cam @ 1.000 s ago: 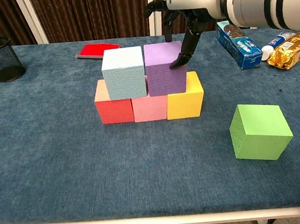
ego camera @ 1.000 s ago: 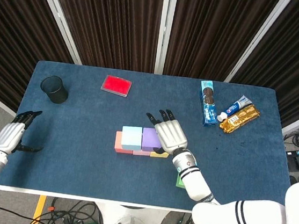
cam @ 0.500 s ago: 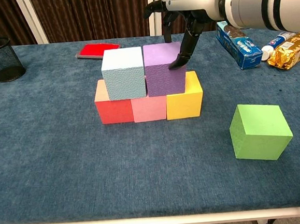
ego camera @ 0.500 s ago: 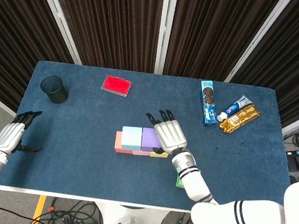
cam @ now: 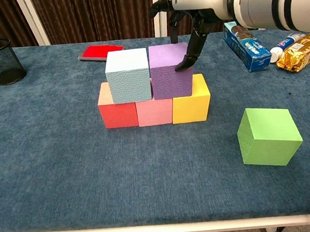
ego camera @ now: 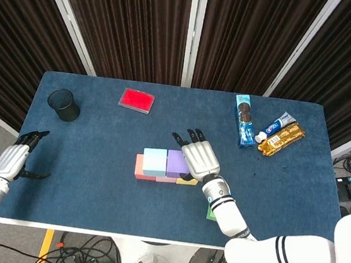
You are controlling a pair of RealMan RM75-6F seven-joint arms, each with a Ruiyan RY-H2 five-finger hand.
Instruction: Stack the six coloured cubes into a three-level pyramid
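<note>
Six cubes show: five stacked, one loose. The right robot hand (cam: pixel 188 22) hovers over the purple cube (cam: pixel 169 71), fingers spread and grasping nothing, one fingertip touching that cube's right edge. The purple cube sits beside the light blue cube (cam: pixel 128 75) on the red cube (cam: pixel 117 111), pink cube (cam: pixel 154 111) and yellow cube (cam: pixel 190 100). The green cube (cam: pixel 268 135) lies at 4 o'clock on the tabletop (cam: pixel 67 166). The left robot hand (ego camera: pixel 15 159) rests released at the tabletop's 8 o'clock edge. Nothing has shifted since the earlier frame.
</note>
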